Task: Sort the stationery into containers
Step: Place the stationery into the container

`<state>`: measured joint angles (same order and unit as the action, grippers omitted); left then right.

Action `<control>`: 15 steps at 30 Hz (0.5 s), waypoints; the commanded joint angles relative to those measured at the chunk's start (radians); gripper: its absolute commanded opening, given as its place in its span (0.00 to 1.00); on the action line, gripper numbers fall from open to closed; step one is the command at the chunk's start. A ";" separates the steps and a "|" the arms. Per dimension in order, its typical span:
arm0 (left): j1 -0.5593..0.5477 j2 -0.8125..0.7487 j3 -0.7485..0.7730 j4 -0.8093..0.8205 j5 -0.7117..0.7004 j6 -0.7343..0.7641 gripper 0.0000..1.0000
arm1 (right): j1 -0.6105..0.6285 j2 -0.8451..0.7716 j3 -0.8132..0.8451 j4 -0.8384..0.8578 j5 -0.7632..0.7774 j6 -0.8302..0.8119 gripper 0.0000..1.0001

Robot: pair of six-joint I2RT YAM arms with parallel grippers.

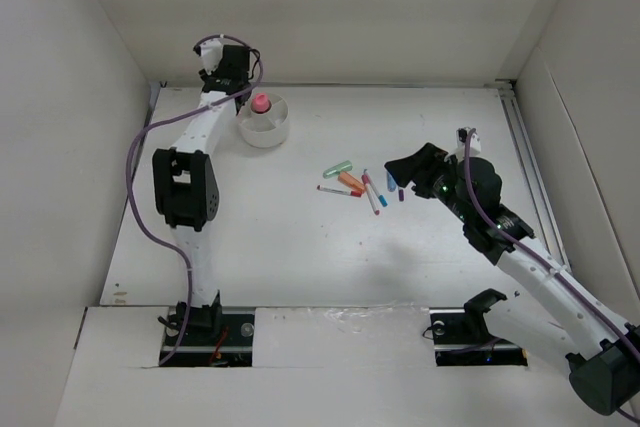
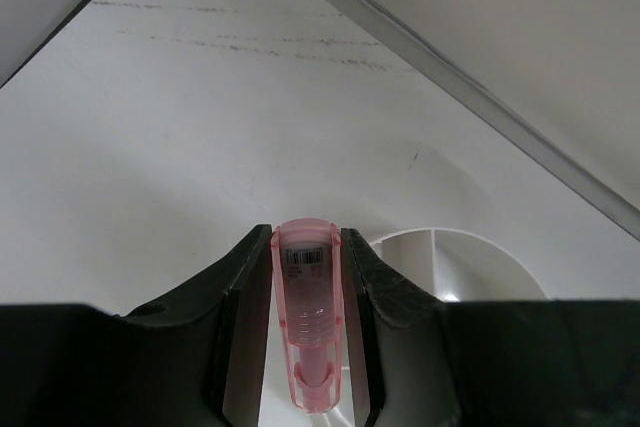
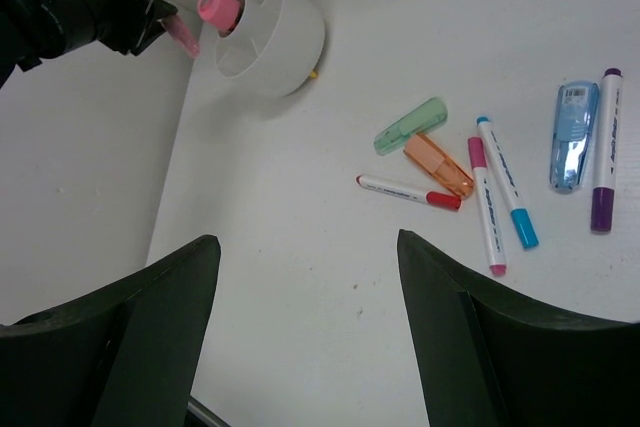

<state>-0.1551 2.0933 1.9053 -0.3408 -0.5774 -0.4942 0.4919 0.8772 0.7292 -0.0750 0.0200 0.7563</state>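
Observation:
My left gripper (image 1: 235,77) is at the back left, shut on a long translucent pink tube (image 2: 307,317), just left of the round white divided cup (image 1: 266,129). The cup's rim (image 2: 470,247) shows to the right of my fingers. A pink-capped bottle (image 1: 261,102) stands in the cup. My right gripper (image 1: 402,171) is open and empty, above the right end of the loose stationery. On the table lie a green piece (image 3: 410,125), an orange piece (image 3: 438,164), a red-capped pen (image 3: 408,190), a pink marker (image 3: 486,205), a blue marker (image 3: 506,195), a blue translucent piece (image 3: 573,134) and a purple marker (image 3: 604,150).
White walls enclose the table at the back and both sides; a metal rail (image 1: 527,147) runs along the right edge. The left arm's purple cable (image 1: 140,157) loops beside it.

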 commanded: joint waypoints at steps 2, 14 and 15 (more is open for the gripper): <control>-0.029 0.008 0.089 0.051 -0.090 0.026 0.00 | 0.007 -0.006 0.049 0.052 0.018 -0.005 0.78; -0.078 0.142 0.221 0.086 -0.217 0.091 0.00 | 0.016 -0.006 0.049 0.052 0.028 -0.005 0.78; -0.078 0.151 0.221 0.097 -0.228 0.091 0.00 | 0.016 -0.006 0.049 0.052 0.028 -0.005 0.78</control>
<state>-0.2260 2.2402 2.0769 -0.2859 -0.7364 -0.4301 0.4946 0.8776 0.7303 -0.0750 0.0311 0.7563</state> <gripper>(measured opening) 0.258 0.775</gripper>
